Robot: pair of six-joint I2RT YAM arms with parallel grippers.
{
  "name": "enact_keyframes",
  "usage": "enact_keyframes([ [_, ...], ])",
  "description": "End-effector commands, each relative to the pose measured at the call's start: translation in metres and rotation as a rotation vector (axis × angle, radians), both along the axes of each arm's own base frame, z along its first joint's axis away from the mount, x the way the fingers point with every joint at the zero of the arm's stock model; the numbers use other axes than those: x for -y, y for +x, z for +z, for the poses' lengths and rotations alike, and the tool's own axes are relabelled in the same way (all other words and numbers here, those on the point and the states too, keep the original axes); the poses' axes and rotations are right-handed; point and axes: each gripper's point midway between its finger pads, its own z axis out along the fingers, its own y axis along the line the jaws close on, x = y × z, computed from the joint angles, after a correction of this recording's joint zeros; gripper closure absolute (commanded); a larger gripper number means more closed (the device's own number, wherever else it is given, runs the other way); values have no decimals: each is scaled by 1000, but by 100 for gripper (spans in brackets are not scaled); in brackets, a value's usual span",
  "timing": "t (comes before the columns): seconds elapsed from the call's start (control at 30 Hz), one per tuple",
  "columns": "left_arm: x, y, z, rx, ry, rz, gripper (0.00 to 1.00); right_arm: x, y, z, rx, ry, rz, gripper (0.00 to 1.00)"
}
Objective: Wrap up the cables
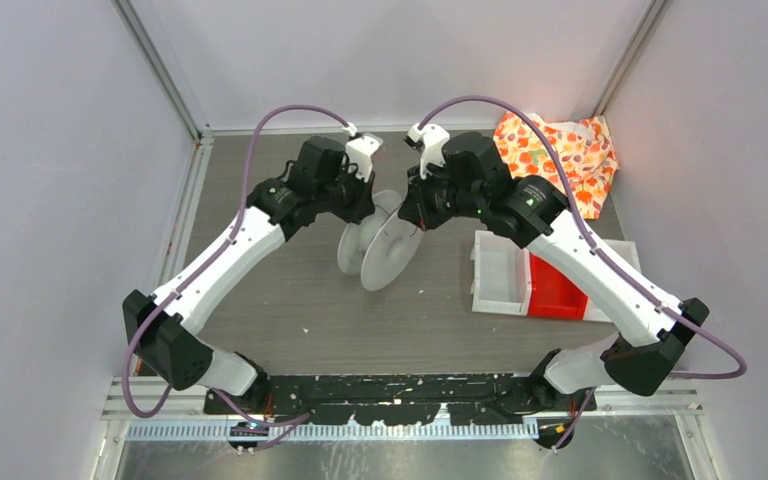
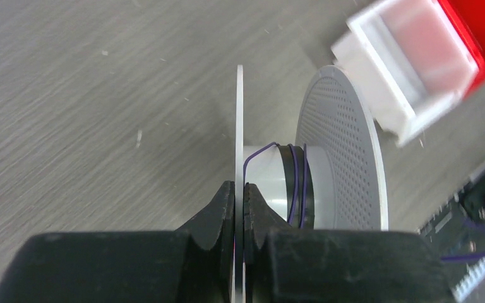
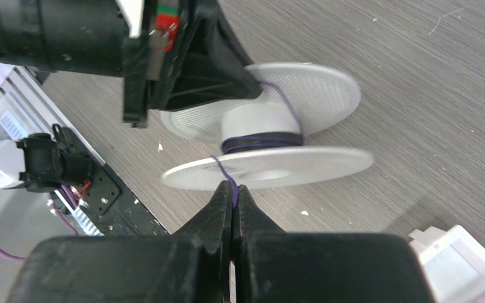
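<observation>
Two arms met over the middle of a grey, wood-grained bench (image 1: pixel 290 300) that was scratched and dotted with small white crumbs. Pale walls (image 1: pixel 60 150) closed it on three sides, with metal posts in the far corners. Between the two hands a pale reel (image 1: pixel 385 245) with two round discs was tilted. I could not tell if it touched the bench.

The left hand (image 2: pixel 240 189) was almost closed, and its fingers pinched the thin edge of one disc between them. Just past its fingertips, on the side toward the other disc, several turns of the thin dark purple cable (image 2: pixel 293 183) lay around the core of the reel.

The right hand (image 3: pixel 233 189) was closed narrow on the cable. From between its fingertips the cable went over the edge of the nearer disc and up to the core.

Out to the right of the right hand, a white bin (image 1: pixel 500 272) and a red bin (image 1: pixel 555 285) stood touching each other. Beyond that hand, in the far corner, lay a flowered cloth (image 1: pixel 560 150).
</observation>
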Motion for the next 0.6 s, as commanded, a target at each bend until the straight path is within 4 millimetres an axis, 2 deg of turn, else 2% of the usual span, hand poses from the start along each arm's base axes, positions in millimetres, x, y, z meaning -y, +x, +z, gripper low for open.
enact_keyframes([
  [0.0, 6, -45, 24, 53, 5, -308, 100, 12, 4, 15, 49, -10, 27, 99],
  [0.13, 3, -71, 32, 74, 11, -434, 99, 25, 9, 7, 85, -52, 38, 99],
  [0.37, 6, -97, 53, 125, -46, -568, 99, 43, 8, -5, 239, -66, 71, 99],
  [0.57, 15, -112, 75, 133, -127, -646, 100, 45, 1, -24, 161, -18, 97, 99],
])
